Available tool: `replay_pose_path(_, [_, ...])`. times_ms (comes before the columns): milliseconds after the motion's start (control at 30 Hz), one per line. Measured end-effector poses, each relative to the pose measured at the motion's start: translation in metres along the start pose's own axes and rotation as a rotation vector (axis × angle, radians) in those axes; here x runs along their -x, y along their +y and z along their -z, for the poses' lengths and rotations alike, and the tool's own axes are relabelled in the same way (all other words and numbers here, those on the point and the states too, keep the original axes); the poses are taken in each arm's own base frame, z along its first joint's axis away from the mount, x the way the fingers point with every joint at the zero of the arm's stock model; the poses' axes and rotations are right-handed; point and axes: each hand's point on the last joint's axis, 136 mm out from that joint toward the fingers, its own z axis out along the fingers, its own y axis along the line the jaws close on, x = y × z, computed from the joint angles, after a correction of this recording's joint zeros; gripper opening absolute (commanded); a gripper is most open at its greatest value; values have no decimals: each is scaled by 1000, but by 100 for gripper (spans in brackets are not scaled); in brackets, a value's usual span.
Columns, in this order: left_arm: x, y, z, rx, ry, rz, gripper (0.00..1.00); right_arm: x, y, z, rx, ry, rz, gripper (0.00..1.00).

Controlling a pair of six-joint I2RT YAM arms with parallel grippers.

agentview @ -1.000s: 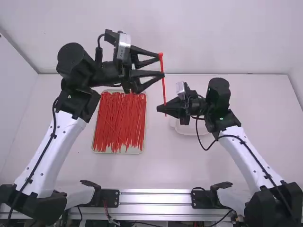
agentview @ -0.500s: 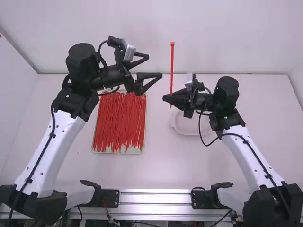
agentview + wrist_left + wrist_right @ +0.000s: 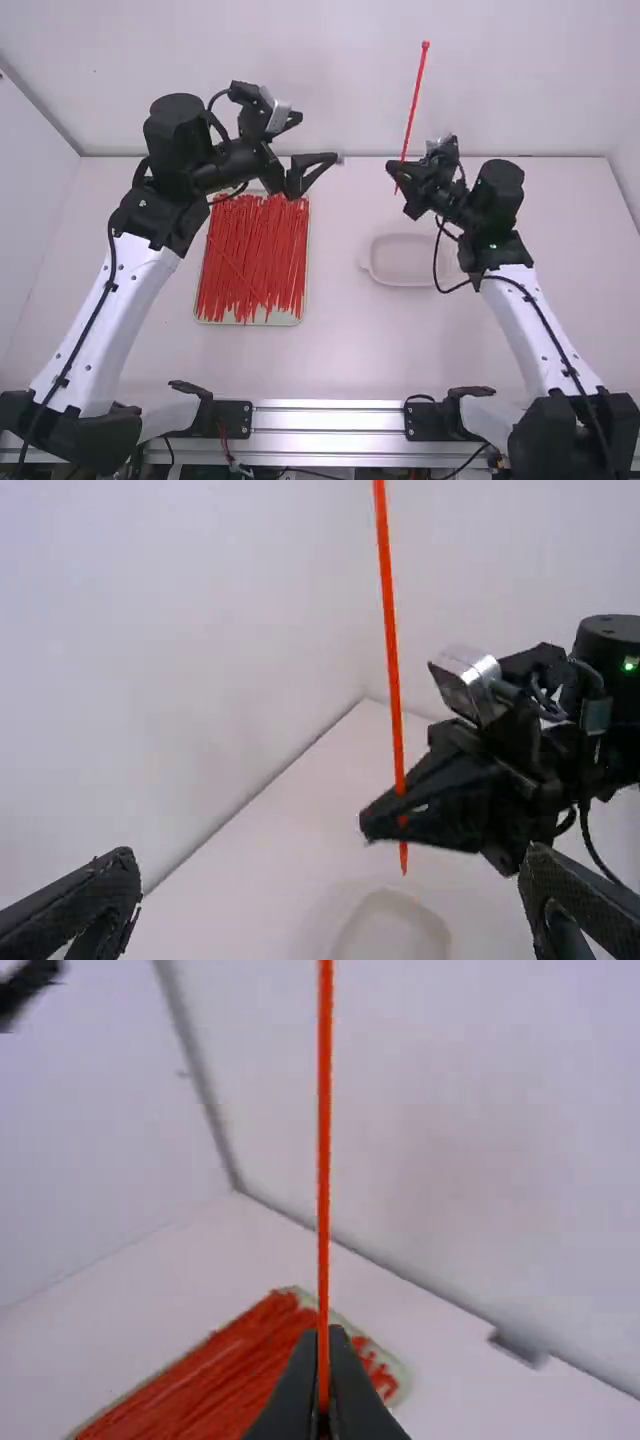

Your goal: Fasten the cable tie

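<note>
In the right jaws, red cable tie (image 3: pixel 414 105), almost upright, head uppermost.

Right gripper (image 3: pixel 322 1395): fingers pinched together on the cable tie's end.
Cable tie (image 3: pixel 324 1160): red, straight, pointing out from the fingertips.
Tray (image 3: pixel 385 1368): on the white table (image 3: pixel 120 1310), heaped with red spare ties (image 3: pixel 230 1380).

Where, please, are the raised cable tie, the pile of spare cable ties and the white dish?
raised cable tie (image 3: pixel 412 115), high view, middle of its red strap.
pile of spare cable ties (image 3: pixel 252 258), high view, centre of the pile.
white dish (image 3: pixel 408 262), high view, its bare floor.
</note>
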Motion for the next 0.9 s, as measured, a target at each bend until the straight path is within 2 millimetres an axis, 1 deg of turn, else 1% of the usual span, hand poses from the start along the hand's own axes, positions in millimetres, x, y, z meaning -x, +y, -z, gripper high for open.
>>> replay_pose_path(100, [0, 5, 0, 30, 3, -7, 99, 1, -27, 8, -119, -8, -17, 0])
replay_pose_path(200, [-1, 8, 0, 49, 5, -9, 99, 1, -45, 14, -196, -13, -28, 0])
replay_pose_path(233, [-1, 9, 0, 52, 6, -9, 99, 0, -55, 16, -231, -13, -35, 0])
replay_pose_path(267, [-1, 10, 0, 59, 7, -9, 99, -5, -65, 18, -269, -5, -46, 0])
replay_pose_path(300, [-1, 10, 0, 58, 7, -9, 99, -6, -69, 18, -279, -2, -50, 0])
replay_pose_path(400, [-1, 11, 0, 63, 7, -9, 99, -30, -100, 16, -367, 63, -111, 0])
replay_pose_path(433, [-1, 11, 0, 63, 7, -8, 99, -34, -104, 16, -378, 76, -122, 0])
replay_pose_path(467, [-1, 11, 0, 66, 7, -10, 99, -42, -114, 14, -399, 103, -145, 0])
replay_pose_path(567, [-1, 12, 0, 67, 7, -9, 99, -56, -137, 11, -446, 151, -187, 0])
replay_pose_path(600, [-2, 11, 0, 66, 8, -8, 99, -59, -141, 11, -459, 161, -196, 0])
replay_pose_path(700, [-1, 12, 0, 67, 8, -8, 99, -69, -167, 13, -562, 205, -227, 0])
replay_pose_path(733, [-1, 12, 1, 68, 7, -8, 99, -70, -169, 13, -574, 208, -232, 0])
replay_pose_path(800, [-1, 15, 1, 85, 8, -9, 99, -77, -185, 15, -676, 242, -243, 0])
replay_pose_path(900, [0, 21, 1, 123, 2, 0, 99, -84, -189, 15, -753, 284, -240, 0])
